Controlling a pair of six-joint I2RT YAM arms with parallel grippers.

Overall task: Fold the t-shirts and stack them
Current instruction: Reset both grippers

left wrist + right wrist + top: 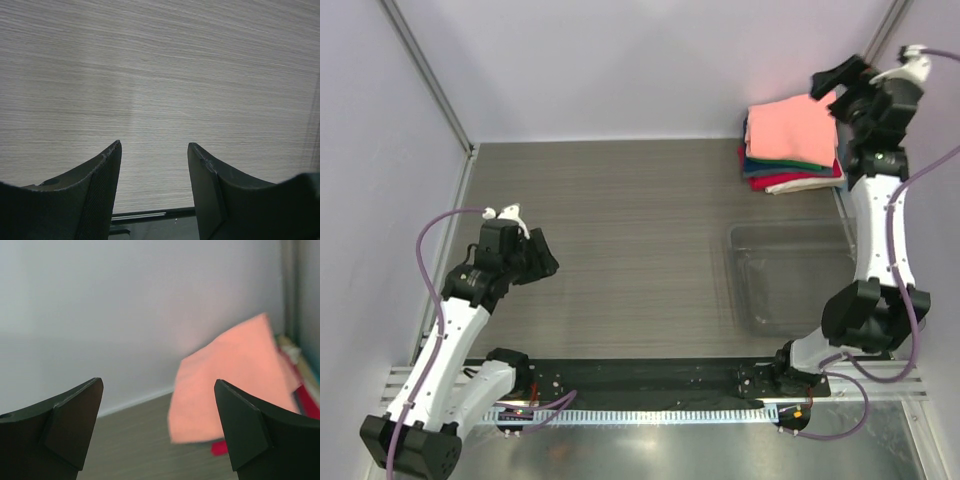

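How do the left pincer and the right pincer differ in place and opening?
The left pincer hangs over bare table on the near left; the right pincer is at the far right corner, by the stacked t-shirts. The left pincer's jaws stand moderately apart; the right pincer's stand wider. Both are open and hold nothing.

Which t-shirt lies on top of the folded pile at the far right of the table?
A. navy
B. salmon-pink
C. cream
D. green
B: the salmon-pink t-shirt lies uppermost, with the other colours showing only as edges beneath it.
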